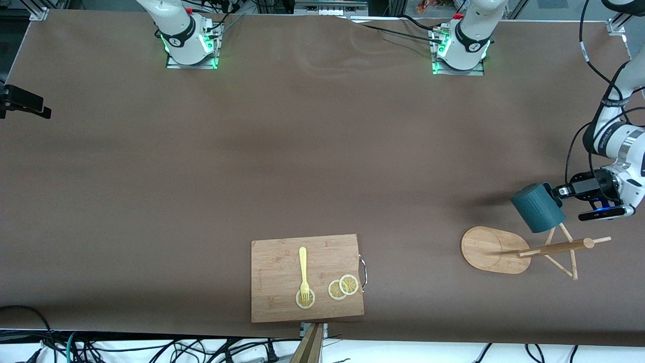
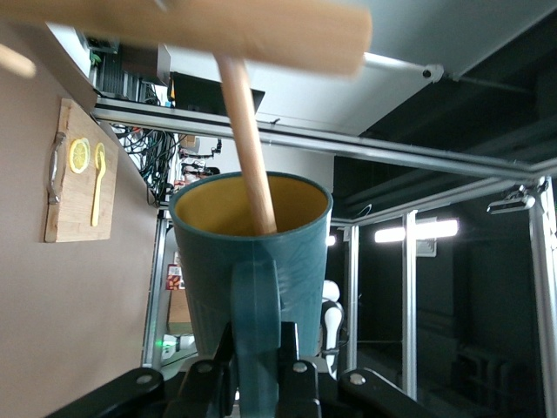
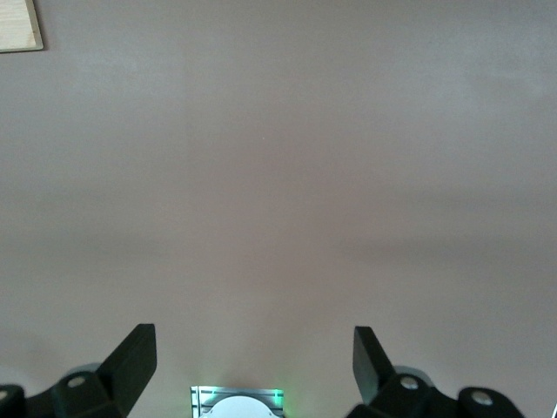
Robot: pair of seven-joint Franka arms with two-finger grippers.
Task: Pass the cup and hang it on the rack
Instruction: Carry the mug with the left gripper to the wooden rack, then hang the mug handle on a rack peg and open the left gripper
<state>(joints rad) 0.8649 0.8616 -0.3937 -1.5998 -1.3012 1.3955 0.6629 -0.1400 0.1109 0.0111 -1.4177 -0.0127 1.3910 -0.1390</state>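
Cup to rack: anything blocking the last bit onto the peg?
Nothing visible. The left gripper holds the cup by its handle over the rack, and one peg already reaches into the cup's mouth.

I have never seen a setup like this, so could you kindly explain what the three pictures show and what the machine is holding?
Two robot arms are bolted to a brown table. The wide picture looks down from across the table; the other two come from cameras on each arm's wrist. The left gripper is shut on the handle of a teal cup, holding it tilted over the wooden rack; its wrist view shows a peg reaching into the cup's mouth. The right gripper is open and waits above bare table. Toward the front camera lies a cutting board with a fork and lemon slices.
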